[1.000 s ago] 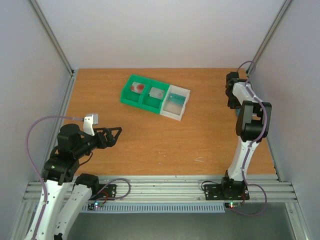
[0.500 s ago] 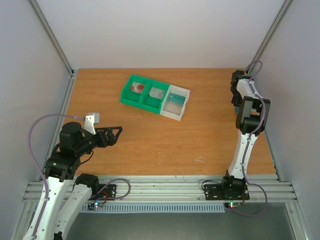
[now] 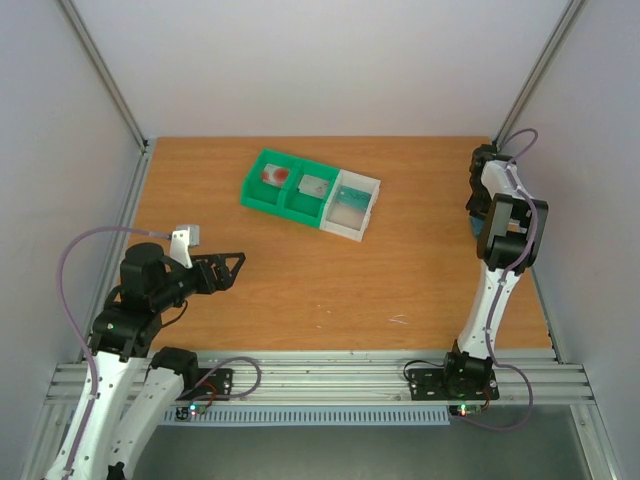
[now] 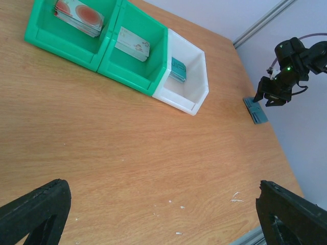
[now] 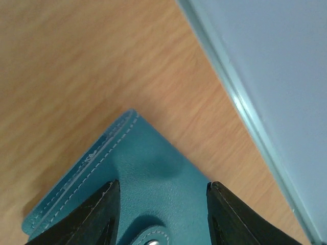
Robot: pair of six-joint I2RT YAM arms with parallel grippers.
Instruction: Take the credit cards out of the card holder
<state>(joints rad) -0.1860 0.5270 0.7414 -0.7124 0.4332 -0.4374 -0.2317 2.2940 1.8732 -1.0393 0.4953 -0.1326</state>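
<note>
Right arm has mostly moved down over the last second, by the table's right edge and side wall, turning and lowering the right gripper to the card holder; left arm is all but unmoved.

Right gripper: fingers half spread, the holder's teal leather and snap showing in the gap between them; the holder runs wider than the gap, so it is not pinched across its width; whether the fingers touch it cannot be told.

Left gripper: spread fully, empty, hovering over bare table near its own base, well apart from everything else.

Card holder: one, closed, lying flat at the right edge of the table, well apart from the bin tray.

Credit cards, counted by colour: one pink-and-white card in the far-left green compartment, one grey card in the middle green compartment, one teal card in the white compartment; three seen, though whether any is a stack cannot be told.

Compartments: three, two green and one white.

Judgement: the cards seen are out and sorted; the task is probably at or near its end, and the holder, being closed, does not show whether any card is left inside.
</note>
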